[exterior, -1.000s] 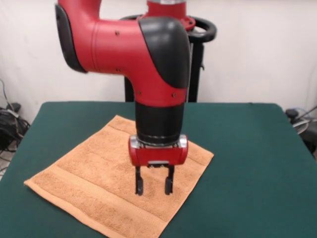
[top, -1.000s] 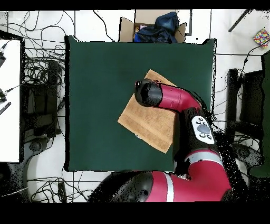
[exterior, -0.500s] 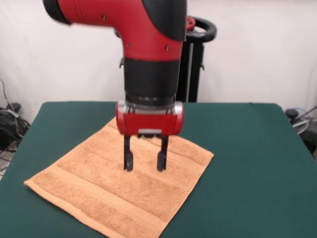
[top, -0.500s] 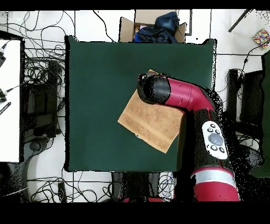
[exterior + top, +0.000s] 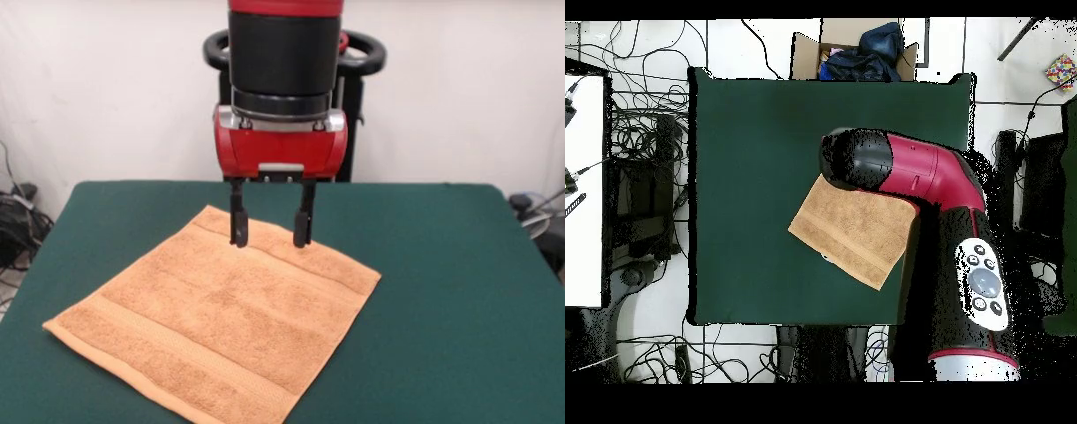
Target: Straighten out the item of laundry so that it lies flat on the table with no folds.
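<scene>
In the front view we see the orange-tan towel (image 5: 216, 327) spread flat on the green table (image 5: 450, 291), its corners pointing like a diamond toward 9, 12, 3 and 6 o'clock. Toward 6 o'clock from the towel's middle, our gripper (image 5: 269, 227) hangs high above the near part, fingers (image 5: 237, 221) apart and holding nothing. Overhead, the red arm (image 5: 915, 180) covers the towel's 1 o'clock part.

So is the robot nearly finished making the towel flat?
Pretty much. The towel already lies spread out on the green table with no folds showing. The gripper hangs high above its near part, jaws open, holding nothing. Little seems left, except maybe backing away.
</scene>
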Controlling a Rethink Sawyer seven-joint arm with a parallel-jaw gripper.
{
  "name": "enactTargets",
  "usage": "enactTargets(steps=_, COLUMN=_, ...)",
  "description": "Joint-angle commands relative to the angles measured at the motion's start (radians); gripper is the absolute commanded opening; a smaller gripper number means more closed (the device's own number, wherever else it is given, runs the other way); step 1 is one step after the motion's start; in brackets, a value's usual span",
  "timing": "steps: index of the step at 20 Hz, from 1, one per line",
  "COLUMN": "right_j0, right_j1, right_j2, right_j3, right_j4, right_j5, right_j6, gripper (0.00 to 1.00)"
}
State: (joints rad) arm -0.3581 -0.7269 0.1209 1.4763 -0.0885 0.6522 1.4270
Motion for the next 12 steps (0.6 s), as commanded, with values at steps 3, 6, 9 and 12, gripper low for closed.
enactTargets(steps=3, right_j0=0.012, right_j1=0.011, right_j2=0.057, right_j3=-0.006, right_j4=0.022, right_j5=0.086, right_j6=0.093, gripper=1.0)
enactTargets(steps=6, right_j0=0.011, right_j1=0.011, right_j2=0.058, right_j3=-0.01, right_j4=0.023, right_j5=0.09, right_j6=0.092, gripper=1.0)
enactTargets(steps=9, right_j0=0.012, right_j1=0.011, right_j2=0.056, right_j3=-0.014, right_j4=0.023, right_j5=0.093, right_j6=0.093, gripper=1.0)
enactTargets(steps=12, right_j0=0.012, right_j1=0.011, right_j2=0.055, right_j3=-0.017, right_j4=0.022, right_j5=0.094, right_j6=0.092, gripper=1.0)
